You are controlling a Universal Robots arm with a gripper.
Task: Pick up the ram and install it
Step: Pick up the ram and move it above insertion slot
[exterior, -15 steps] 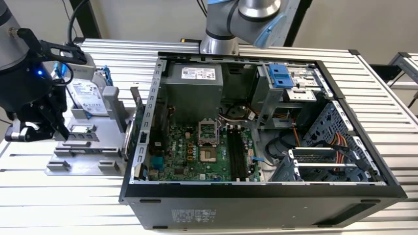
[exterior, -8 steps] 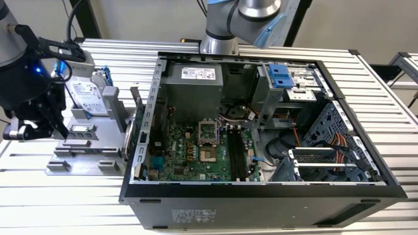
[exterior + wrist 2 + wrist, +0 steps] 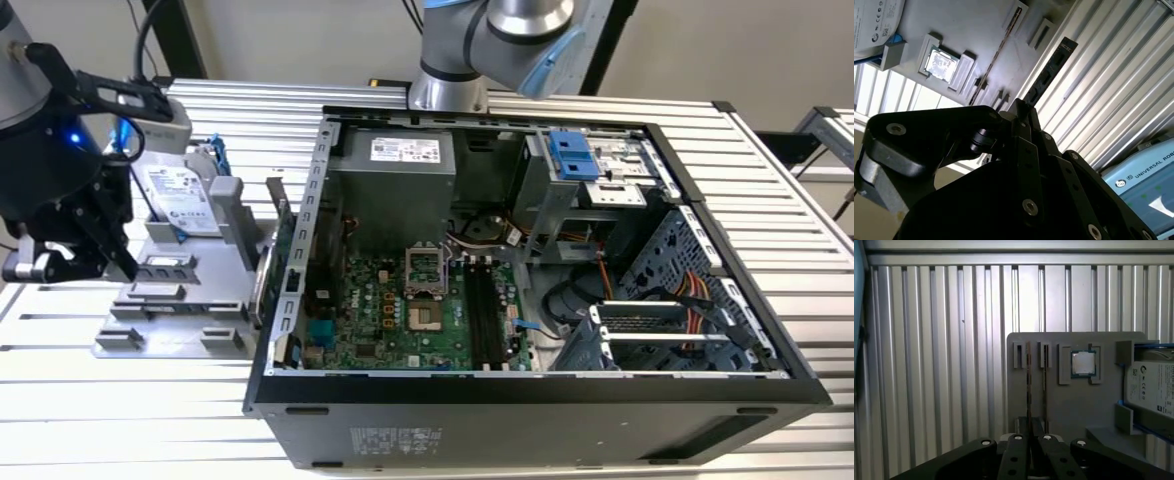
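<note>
The claw [image 3: 1021, 106] has its dark fingers pressed together on one end of the ram [image 3: 1049, 72]. The ram is a thin dark stick with flat chips along its face, and it juts straight out past the fingertips. In the first wrist view it appears edge-on, as a narrow line running from the fingertips.

Beyond the claw's tips lies a grey parts tray [image 3: 1074, 410] on the ribbed metal worktop [image 3: 929, 365]. The tray has two narrow slots. The slot nearer the claw's line looks vacant, and the next one holds a second thin stick [image 3: 996, 57] standing on edge. Past that stick, a square pocket holds a silver processor chip [image 3: 1083, 363]. Farthest from the claw, a hard drive [image 3: 1154, 390] with blue rails leans in a bracket. Its white label carries small print and symbols.

In the exterior view, an open computer case [image 3: 534, 400] stands on the far side of the tray from the claw. The case contains a green motherboard [image 3: 387, 310] with long black slots [image 3: 483, 320]. It also contains a grey power supply [image 3: 400, 170] with a white printed label, and a blue-topped drive cage [image 3: 571, 155].
</note>
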